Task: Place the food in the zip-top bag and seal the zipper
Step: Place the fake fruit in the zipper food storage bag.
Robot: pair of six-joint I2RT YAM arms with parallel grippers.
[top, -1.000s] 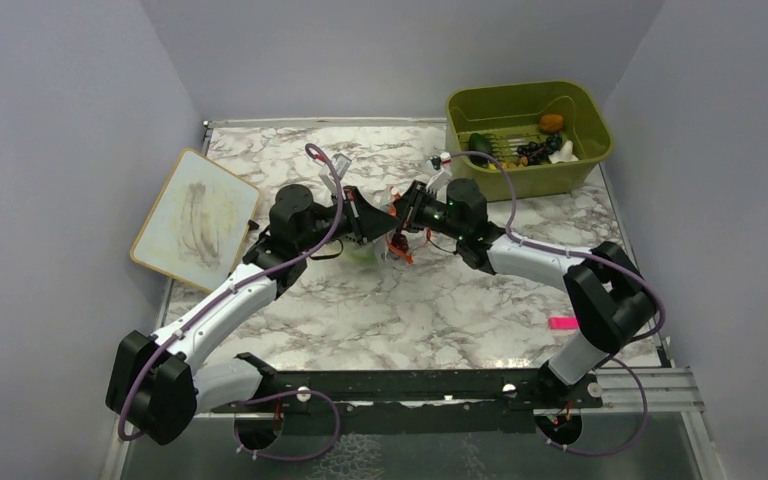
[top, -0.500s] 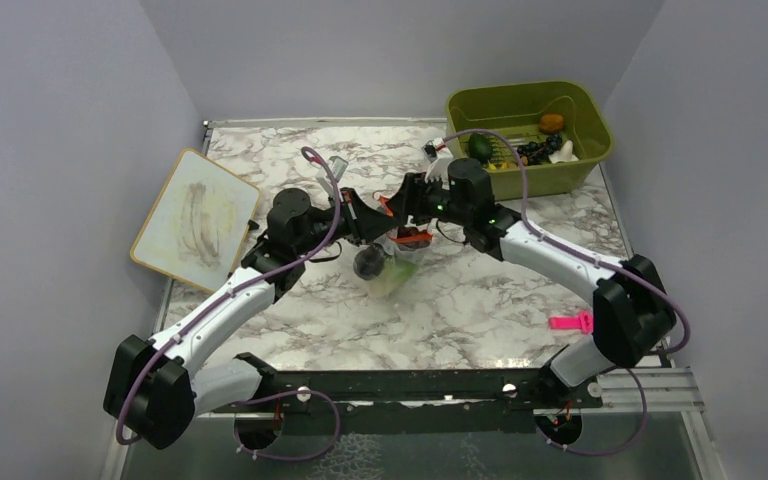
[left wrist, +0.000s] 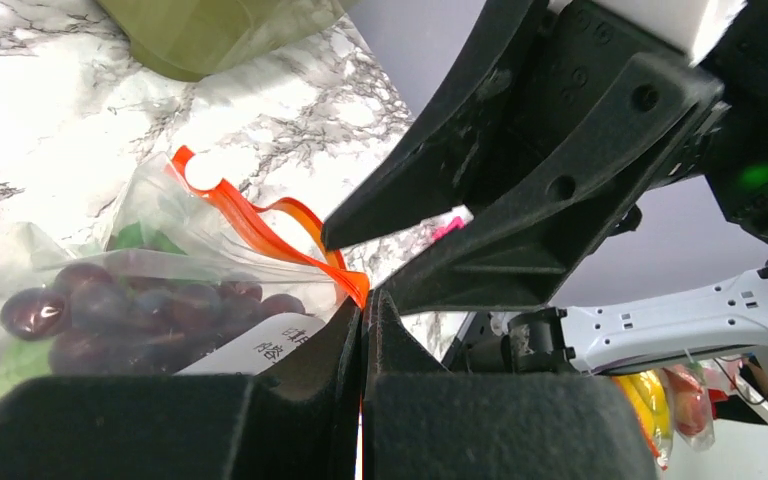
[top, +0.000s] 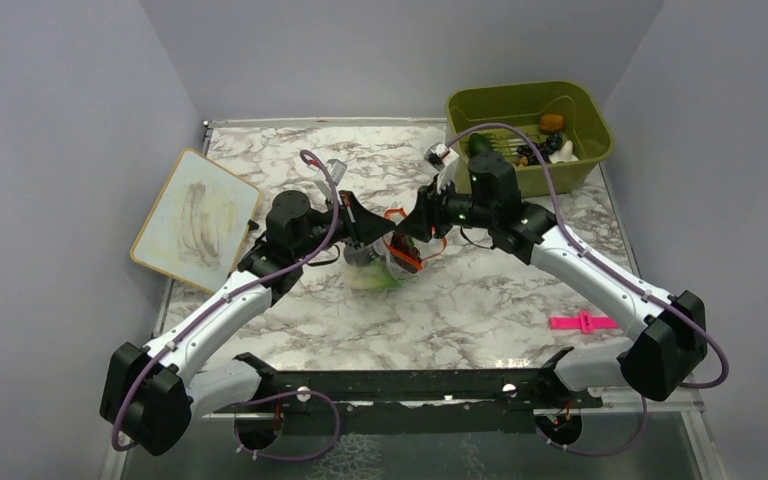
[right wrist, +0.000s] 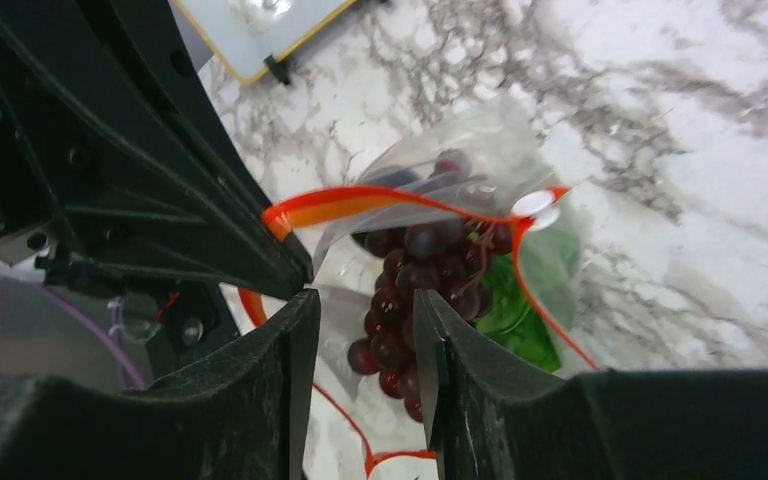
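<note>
Zip-top bag [top: 378,268] is mid-table, bin [top: 530,178] off at 1 o'clock; thin floppy film, bottom-heavy with grapes [right wrist: 410,255] and lettuce [right wrist: 520,315]; left gripper [left wrist: 363,300] is clamped on the zipper [right wrist: 360,203]; right gripper [right wrist: 362,297], at the bag's 3 o'clock, is spread, holding nothing; I'd pinch the stiffer strip, not the slippery film.

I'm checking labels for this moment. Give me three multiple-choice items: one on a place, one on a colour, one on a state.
1. Where is the pink clip? A in the zip-top bag; B on the table, apart from the bag; C in the left claw.
2. What colour is the zipper? A orange-red; B blue; C white.
3. How is the left claw? A wide open; B shut on nothing; C shut on the zipper.
1 B: it lies on bare marble. 2 A: the strip shows orange-red in both wrist views. 3 C: its fingers pinch the strip.
</note>
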